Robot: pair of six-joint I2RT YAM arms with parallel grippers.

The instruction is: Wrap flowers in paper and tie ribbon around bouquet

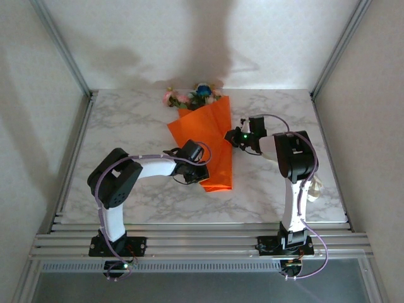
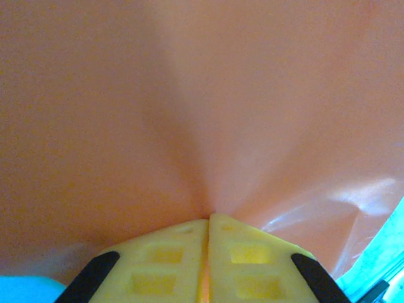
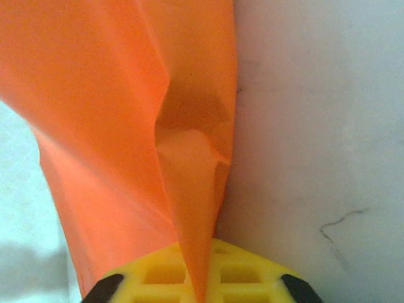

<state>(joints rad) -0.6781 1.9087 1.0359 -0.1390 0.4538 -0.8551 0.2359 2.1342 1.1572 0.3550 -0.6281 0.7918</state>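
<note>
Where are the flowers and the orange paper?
flowers (image 1: 192,96): top view, middle of the blooms.
paper (image 1: 208,137): top view, flat middle of the sheet.

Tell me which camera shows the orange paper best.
Top external: nearly the whole folded paper is visible, with the flowers at its far end. The wrist views give close-ups: the left gripper pinching a blurred fold, the right gripper pinching a creased fold.

Marble table (image 1: 126,120) (white, grey-veined) under the orange bouquet (image 1: 211,136)
</note>
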